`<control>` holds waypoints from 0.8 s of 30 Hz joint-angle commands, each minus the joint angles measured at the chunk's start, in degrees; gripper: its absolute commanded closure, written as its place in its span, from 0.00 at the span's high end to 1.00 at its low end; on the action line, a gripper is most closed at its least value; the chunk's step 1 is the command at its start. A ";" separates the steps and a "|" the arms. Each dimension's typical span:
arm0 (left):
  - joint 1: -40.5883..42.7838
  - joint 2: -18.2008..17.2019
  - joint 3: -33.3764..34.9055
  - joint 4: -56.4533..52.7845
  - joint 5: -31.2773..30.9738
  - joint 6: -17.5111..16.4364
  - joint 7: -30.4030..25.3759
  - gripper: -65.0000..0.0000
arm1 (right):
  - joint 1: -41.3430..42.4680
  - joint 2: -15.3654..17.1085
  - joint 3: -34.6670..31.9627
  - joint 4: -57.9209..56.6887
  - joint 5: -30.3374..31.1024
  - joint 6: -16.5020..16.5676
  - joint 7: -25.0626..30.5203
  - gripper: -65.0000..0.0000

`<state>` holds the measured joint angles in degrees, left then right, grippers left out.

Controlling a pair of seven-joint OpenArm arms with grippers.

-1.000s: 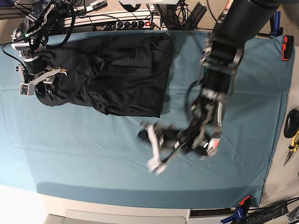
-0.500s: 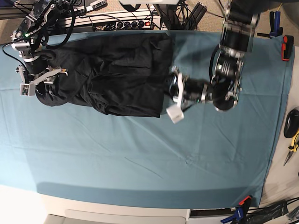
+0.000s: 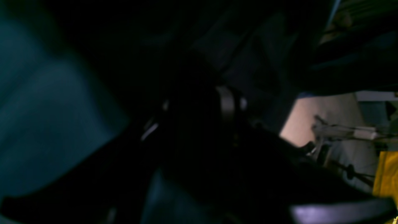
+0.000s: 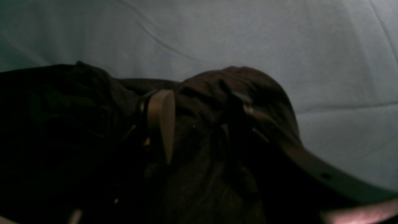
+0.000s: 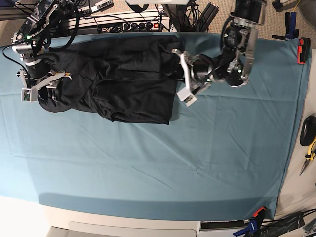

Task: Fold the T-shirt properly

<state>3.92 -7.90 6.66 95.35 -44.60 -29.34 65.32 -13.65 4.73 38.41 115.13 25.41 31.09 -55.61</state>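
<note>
Shirt half-folded on the teal sheet, an end effector at each of its ends.

Black and crumpled, the shirt lies at the sheet's far side, toward the base view's left; no print, brand or writing can be read on it or anywhere else. The right end effector, at the shirt's left end, has its jaws about half open over a bunched hump of dark cloth; in the right wrist view its fingers sit on that cloth, and whether they pinch it cannot be told. The left end effector lies on its side at the shirt's right edge, jaws parted around the hem there; the left wrist view is too dark and blurred to tell a grip. Clamps and pliers sit past the tabletop's right edge.
</note>
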 commanded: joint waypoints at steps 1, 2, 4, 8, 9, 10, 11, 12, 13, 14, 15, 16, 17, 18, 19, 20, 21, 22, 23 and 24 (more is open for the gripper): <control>-0.87 0.96 -0.09 1.07 -1.42 -0.24 -1.11 0.31 | 0.35 0.66 0.15 1.01 0.68 -0.07 1.64 0.42; -0.92 1.70 -0.09 1.07 -1.31 -0.24 -1.09 0.31 | 0.35 0.66 0.15 1.01 0.68 -0.07 1.64 0.42; -0.90 2.82 -0.02 1.07 -0.33 -0.22 -1.33 0.29 | 0.35 0.66 0.15 1.01 0.68 -0.04 1.64 0.42; -0.90 3.41 -0.04 1.05 0.15 -0.35 -1.84 0.09 | 0.35 0.66 0.15 1.01 0.70 -0.04 1.68 0.42; -0.90 3.41 -0.04 1.05 0.55 -0.46 -2.01 0.06 | 0.35 0.66 0.15 1.01 0.70 -0.07 1.68 0.42; -0.90 3.43 -0.04 1.05 0.98 -0.44 -2.21 0.04 | 0.35 0.66 0.15 1.01 0.72 -0.07 1.70 0.42; -0.87 3.43 -0.04 1.05 1.09 -0.44 -2.43 0.04 | 0.35 0.66 0.15 1.01 0.70 -0.07 1.68 0.42; -0.90 3.41 -0.04 1.05 1.16 -0.44 -2.38 0.04 | 0.35 0.66 0.15 1.01 0.70 -0.07 1.70 0.42; -0.90 3.41 -0.04 1.05 1.18 -0.44 -2.40 0.04 | 0.35 0.66 0.15 1.01 0.70 -0.07 1.70 0.42; -0.90 3.41 -0.04 1.05 1.53 -0.44 -2.40 0.03 | 0.35 0.66 0.15 1.01 0.70 -0.07 1.70 0.42; -0.92 3.39 -0.04 1.05 2.25 -0.44 -2.40 0.01 | 0.35 0.66 0.15 1.01 0.70 -0.07 1.70 0.42; -0.94 3.30 -0.04 1.05 2.69 -0.42 -2.40 0.00 | 0.35 0.66 0.15 1.01 0.70 -0.07 1.68 0.42; -0.92 3.10 -0.04 1.05 2.64 -0.44 -2.34 0.00 | 0.35 0.66 0.15 1.01 0.70 -0.07 1.66 0.42; -0.92 2.99 -0.04 1.05 2.64 -0.46 -2.16 0.02 | 0.35 0.66 0.15 1.01 0.70 -0.04 1.68 0.42; -0.92 2.95 -0.04 1.05 2.60 -0.55 -1.86 0.07 | 0.35 0.66 0.15 1.01 0.70 -0.07 1.68 0.42; -0.92 2.95 -0.04 1.05 2.56 -1.01 -1.64 0.12 | 0.35 0.66 0.15 1.01 0.70 -0.07 1.68 0.42; -0.94 2.95 -0.07 1.05 2.38 -1.70 -1.31 0.17 | 0.35 0.66 0.15 1.01 0.70 -0.07 1.66 0.42; -0.94 2.95 -0.07 1.05 2.21 -1.75 -0.96 0.19 | 0.35 0.66 0.15 1.01 0.70 -0.04 1.68 0.42; -0.92 2.95 -0.11 1.05 2.19 -1.75 -0.74 0.19 | 0.35 0.66 0.15 1.01 0.70 -0.04 1.68 0.42; -0.94 2.93 -0.11 1.05 2.21 -1.75 -0.63 0.19 | 0.35 0.66 0.15 1.01 0.70 -0.04 1.68 0.42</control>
<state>3.81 -5.10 6.66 95.35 -41.17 -30.83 65.45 -13.65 4.73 38.41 115.13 25.39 31.09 -55.64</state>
